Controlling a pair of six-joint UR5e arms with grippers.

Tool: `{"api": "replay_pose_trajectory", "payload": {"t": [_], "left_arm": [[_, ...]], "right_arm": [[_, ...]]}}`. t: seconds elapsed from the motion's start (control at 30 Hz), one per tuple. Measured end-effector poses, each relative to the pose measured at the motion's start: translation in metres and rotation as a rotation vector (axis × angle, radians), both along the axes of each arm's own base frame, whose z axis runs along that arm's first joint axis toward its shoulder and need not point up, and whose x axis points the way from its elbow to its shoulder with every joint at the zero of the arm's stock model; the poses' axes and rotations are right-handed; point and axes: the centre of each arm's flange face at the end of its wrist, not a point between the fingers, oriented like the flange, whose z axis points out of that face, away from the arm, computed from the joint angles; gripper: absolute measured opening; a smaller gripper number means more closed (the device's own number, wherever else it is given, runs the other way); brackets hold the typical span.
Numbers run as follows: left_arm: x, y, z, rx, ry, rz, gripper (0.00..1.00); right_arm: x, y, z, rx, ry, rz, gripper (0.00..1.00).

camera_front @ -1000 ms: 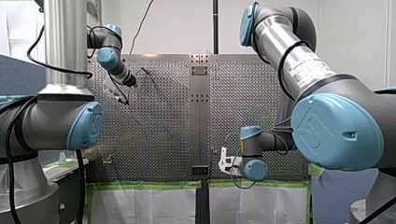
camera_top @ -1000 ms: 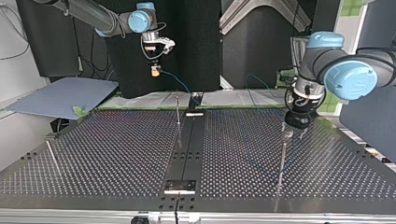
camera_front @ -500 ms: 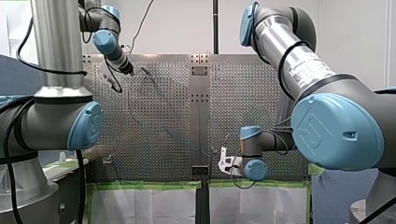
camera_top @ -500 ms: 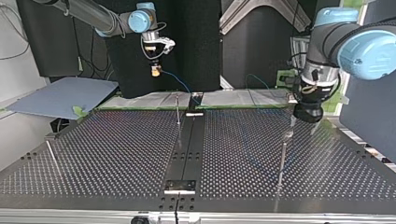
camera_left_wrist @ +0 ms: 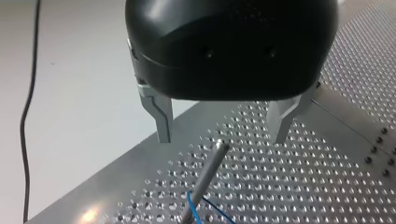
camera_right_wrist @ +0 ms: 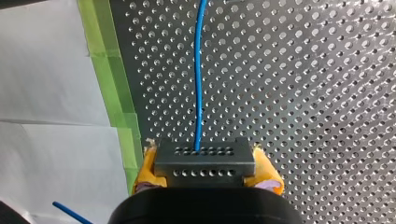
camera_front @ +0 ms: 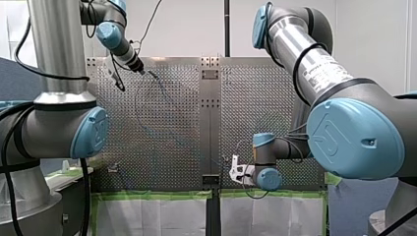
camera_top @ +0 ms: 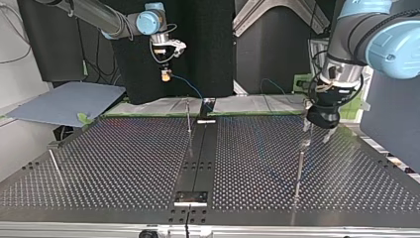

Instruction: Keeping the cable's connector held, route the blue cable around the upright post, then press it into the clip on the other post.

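- My left arm (camera_front: 59,44) is a brushed silver tube with grey joint housings and round light-blue caps; a black cable (camera_front: 83,206) runs by its base.
- My right arm (camera_front: 319,69) is built alike, with a small printed label on its tube, a logo embossed on its big blue cap and a second black cable (camera_front: 296,73) looped over it.
- My left gripper (camera_left_wrist: 222,135) has a rounded glossy black body and tapered bare-metal fingers (camera_left_wrist: 161,116).
- My right gripper (camera_right_wrist: 205,163) has a black body and yellow pads (camera_right_wrist: 144,170).
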Motion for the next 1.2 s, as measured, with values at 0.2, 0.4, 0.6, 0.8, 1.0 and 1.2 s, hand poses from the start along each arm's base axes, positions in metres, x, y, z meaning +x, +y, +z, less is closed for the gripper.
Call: {"api": "replay_pose_trajectory", "payload": {"t": [0.2,0.4,0.6,0.8,1.0,1.2], "left_arm": [[-0.002,0.004,0.011,0.075,0.023,0.04,1.0],[-0.002,0.004,0.013,0.141,0.023,0.044,1.0],[0.003,0.0,0.016,0.191,-0.025,-0.003,1.0],[0.011,-0.002,0.021,0.249,-0.089,-0.036,1.0],[0.018,0.001,0.028,0.312,-0.102,-0.018,1.0],[0.016,0.004,0.032,0.376,-0.079,0.003,1.0]], "right_arm": [[0.001,-0.001,0.001,-0.005,-0.004,0.007,0.0],[0.002,-0.001,0.001,-0.014,-0.009,0.012,0.0],[0.004,-0.002,0.002,-0.018,-0.016,0.023,0.0],[0.004,-0.002,0.002,-0.016,-0.015,0.025,0.0],[0.004,-0.002,0.002,-0.019,-0.015,0.027,0.0],[0.005,-0.002,0.002,-0.022,-0.018,0.033,0.0]]}}
